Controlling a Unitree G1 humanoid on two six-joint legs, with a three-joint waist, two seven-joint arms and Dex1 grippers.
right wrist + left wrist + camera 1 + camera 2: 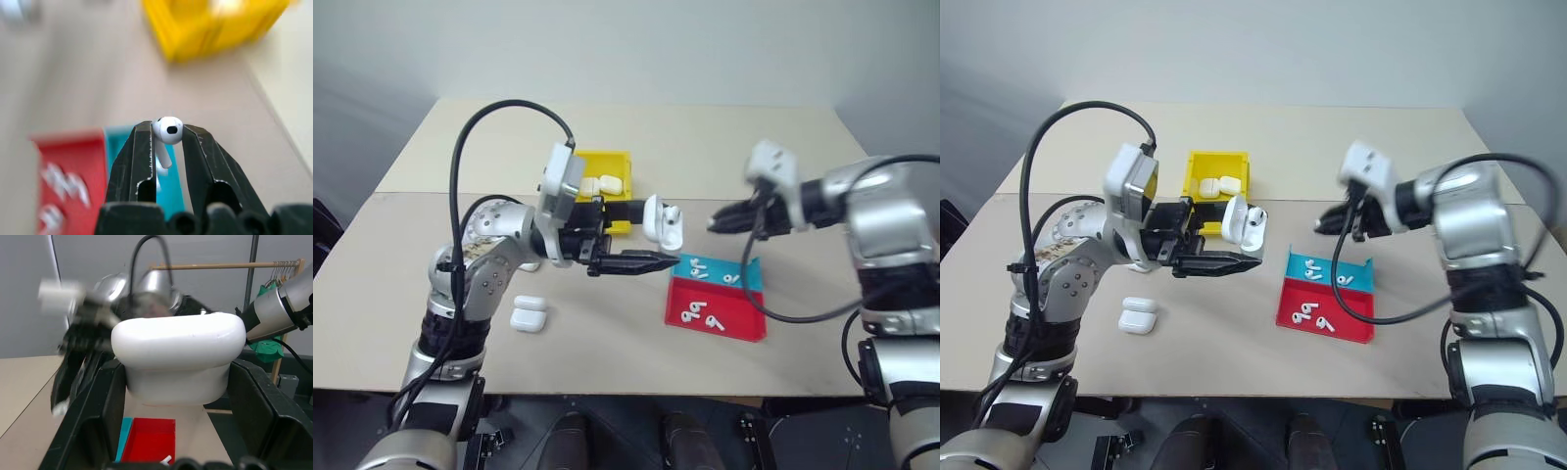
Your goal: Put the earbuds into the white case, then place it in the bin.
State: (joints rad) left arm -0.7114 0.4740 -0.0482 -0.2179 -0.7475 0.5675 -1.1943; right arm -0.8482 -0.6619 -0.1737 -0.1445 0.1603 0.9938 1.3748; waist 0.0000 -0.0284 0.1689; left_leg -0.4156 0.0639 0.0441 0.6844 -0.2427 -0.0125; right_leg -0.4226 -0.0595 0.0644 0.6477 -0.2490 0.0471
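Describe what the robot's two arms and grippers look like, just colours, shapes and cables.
Both arms are rounded silver-grey metal segments with black joints. A thick black cable loops high over the left arm, another hangs beneath the right arm. Each wrist carries a boxy white camera module. The left gripper and right gripper each have two black tapering fingers.
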